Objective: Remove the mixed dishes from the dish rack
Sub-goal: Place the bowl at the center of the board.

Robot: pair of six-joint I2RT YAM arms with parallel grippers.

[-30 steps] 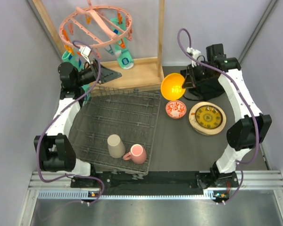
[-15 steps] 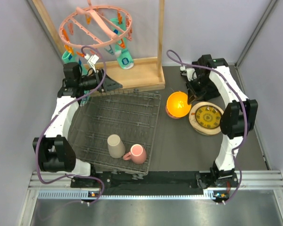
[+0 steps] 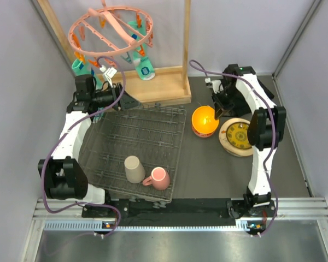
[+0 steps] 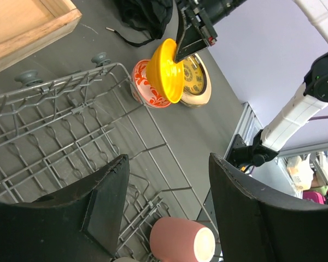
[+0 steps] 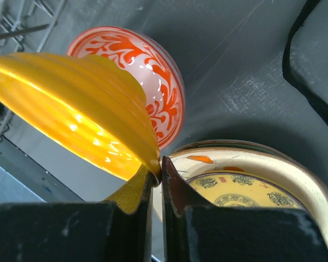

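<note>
Gripping the orange bowl, right pincer hovers.

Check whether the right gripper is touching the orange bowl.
Touching. The right wrist view shows the right gripper pinched on the rim of the orange bowl, one finger on each side.

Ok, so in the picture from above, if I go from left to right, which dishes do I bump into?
beige cup → pink mug → orange bowl → yellow patterned plate
</note>
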